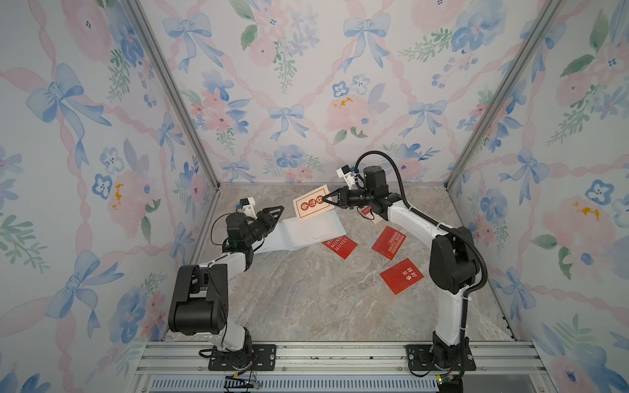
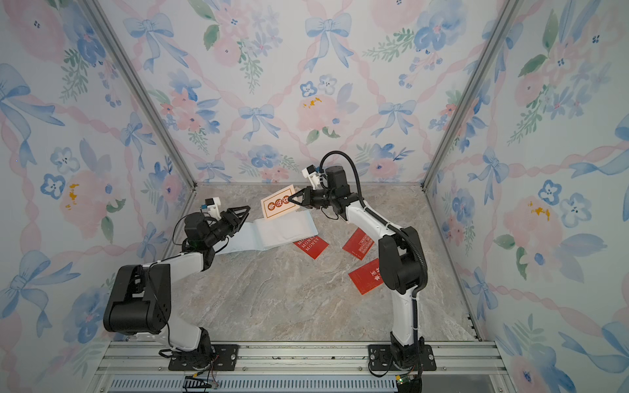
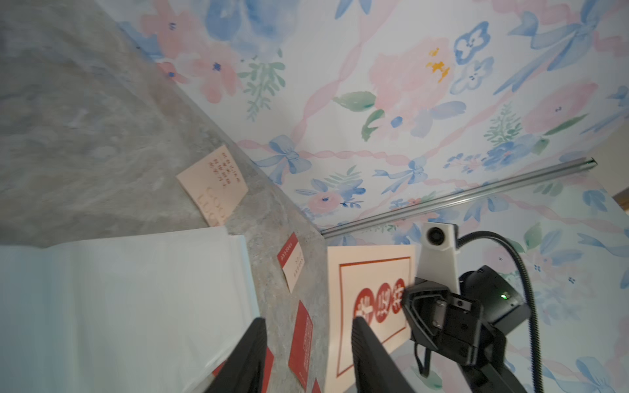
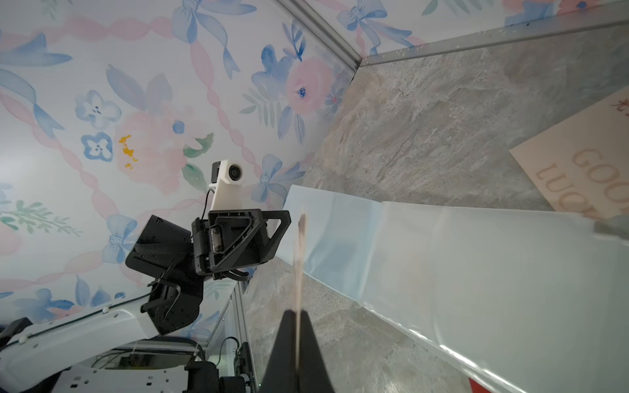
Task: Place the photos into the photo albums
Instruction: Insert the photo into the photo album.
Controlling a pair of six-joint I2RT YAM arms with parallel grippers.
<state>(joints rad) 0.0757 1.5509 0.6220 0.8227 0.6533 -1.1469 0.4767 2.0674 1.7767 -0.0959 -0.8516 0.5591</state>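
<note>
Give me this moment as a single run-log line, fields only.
right pincer: shut on cream card, raised near open photo album | left pincer: open, empty | three red cards: outside album

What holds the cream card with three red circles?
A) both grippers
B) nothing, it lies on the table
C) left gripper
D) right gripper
D: the right gripper is shut on the card, which is raised over the album; the left gripper is open and empty.

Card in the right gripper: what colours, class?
Red print on cream card, clearest in a top view.
</note>
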